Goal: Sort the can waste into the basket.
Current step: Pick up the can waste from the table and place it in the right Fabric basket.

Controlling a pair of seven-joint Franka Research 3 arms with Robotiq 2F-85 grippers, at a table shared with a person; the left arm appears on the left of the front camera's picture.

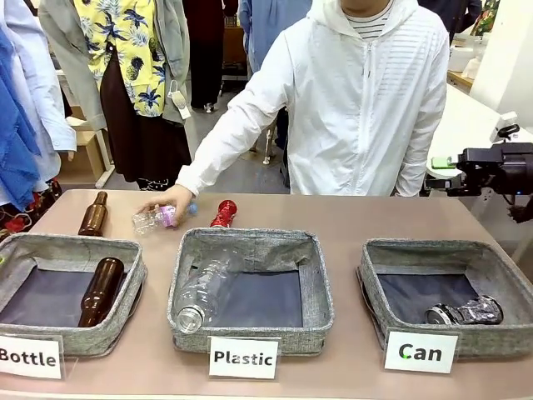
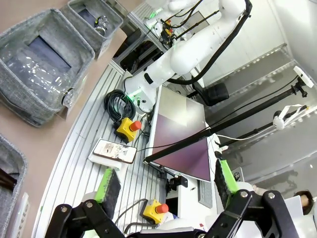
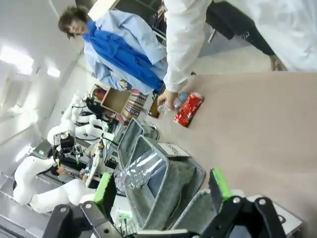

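A red crushed can [image 1: 223, 213] lies on the table behind the middle basket, and it also lies on the tabletop [image 3: 188, 109] in the right wrist view. A dark silvery crushed can [image 1: 465, 312] lies inside the grey "Can" basket [image 1: 379, 287] at the right, seen small in the far basket [image 2: 100, 22] from the left wrist. My right gripper [image 1: 442, 163] hovers beyond the table's right end, well above that basket, pointing left. Its fingers [image 3: 161, 187] stand open and empty. My left gripper [image 2: 167, 183] is also open and empty, off the table's near side.
A person's hand [image 1: 172, 200] rests on a small clear bottle [image 1: 155, 219] just left of the red can. A brown bottle [image 1: 93, 214] lies at the table's back left. The "Bottle" basket [image 1: 125, 254] holds a brown bottle, and the "Plastic" basket [image 1: 321, 292] a clear one.
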